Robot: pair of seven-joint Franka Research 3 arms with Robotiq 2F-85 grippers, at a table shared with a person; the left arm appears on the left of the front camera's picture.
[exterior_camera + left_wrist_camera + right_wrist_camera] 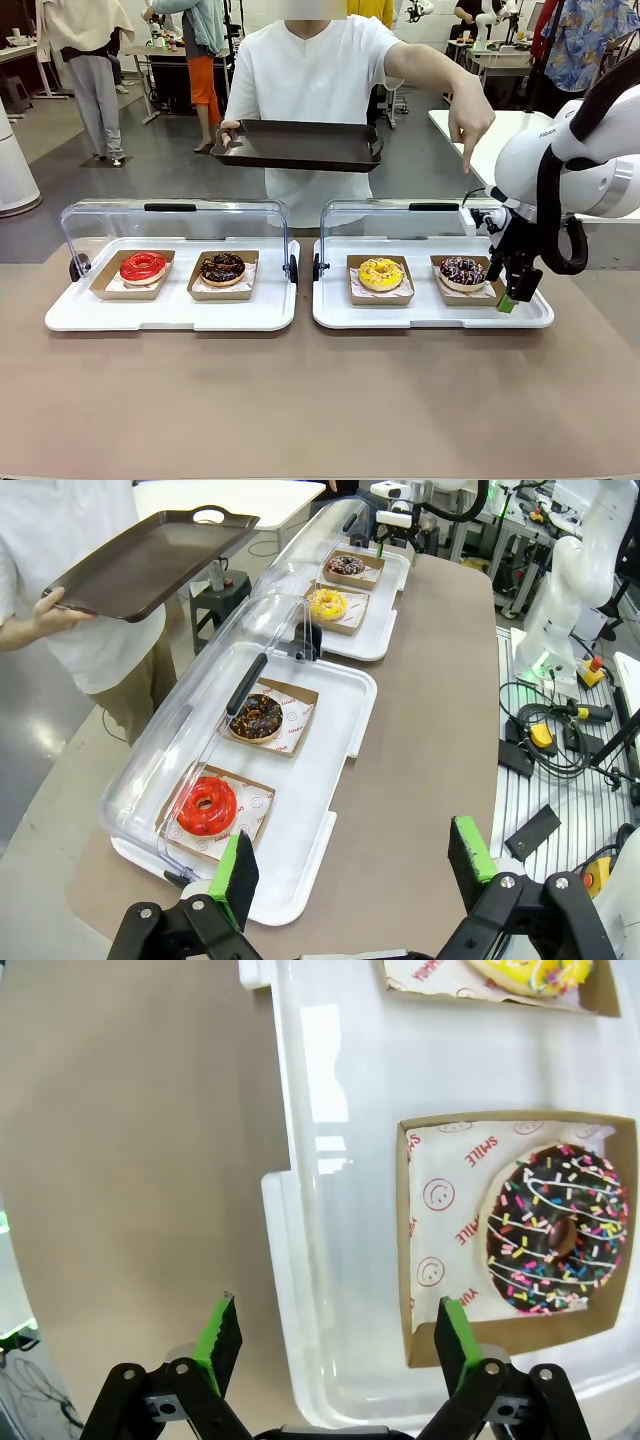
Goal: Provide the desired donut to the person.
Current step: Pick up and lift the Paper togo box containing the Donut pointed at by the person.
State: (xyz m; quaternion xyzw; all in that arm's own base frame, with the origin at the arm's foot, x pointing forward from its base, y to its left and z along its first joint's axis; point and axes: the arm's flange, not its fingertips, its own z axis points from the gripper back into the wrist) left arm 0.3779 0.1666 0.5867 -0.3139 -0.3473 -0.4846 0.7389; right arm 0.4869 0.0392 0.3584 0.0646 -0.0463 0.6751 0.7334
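The person (310, 75) in a white shirt stands at the far side, holding a dark tray (300, 145) in one hand. The other hand (470, 125) points a finger down at the chocolate donut with coloured sprinkles (462, 270), rightmost in the right white tray (430, 312). My right gripper (510, 290) hangs open just right of that donut's cardboard box. In the right wrist view the right gripper (336, 1328) is over the tray's rim, with the sprinkled donut (555, 1230) up and to the right. My left gripper (352, 855) is open and holds nothing, above the table's near left corner.
The right tray also holds a yellow donut (380, 272). The left tray (170, 310) holds a red donut (143, 266) and a chocolate donut (222, 267). Both clear lids (175, 225) stand swung open behind the trays. Bare brown table (320, 400) lies in front.
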